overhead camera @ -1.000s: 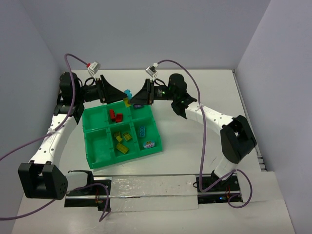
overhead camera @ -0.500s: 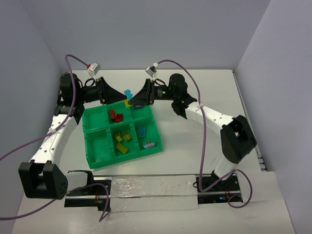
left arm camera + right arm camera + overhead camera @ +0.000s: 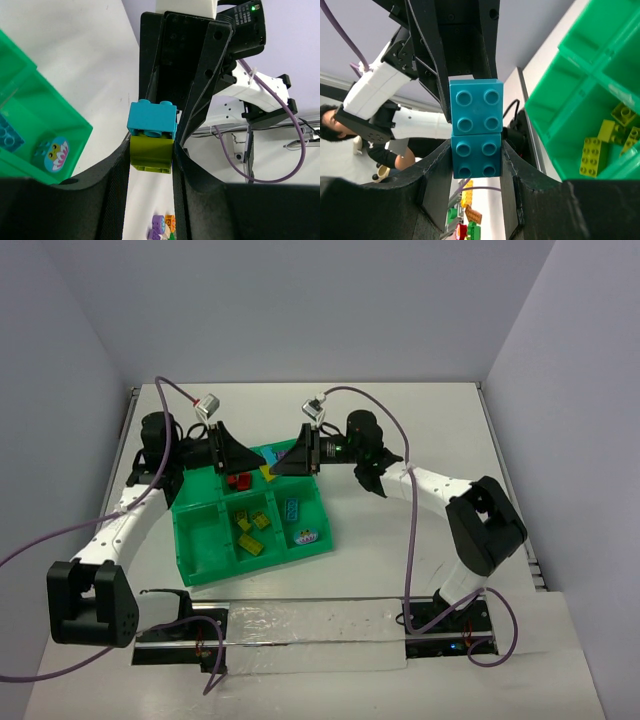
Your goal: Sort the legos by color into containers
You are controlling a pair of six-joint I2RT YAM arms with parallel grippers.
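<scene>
Locked together over one six-compartment tray (image 3: 200,538), three bricks: yellow-green brick (image 3: 151,155) pinched in left jaws, two blue bricks (image 3: 151,118) in right jaws.

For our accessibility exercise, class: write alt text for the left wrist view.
The left end effector clamps a yellow-green brick joined to two light blue bricks, which the right end effector grips from the opposite side. A green tray sits at the left edge.
</scene>
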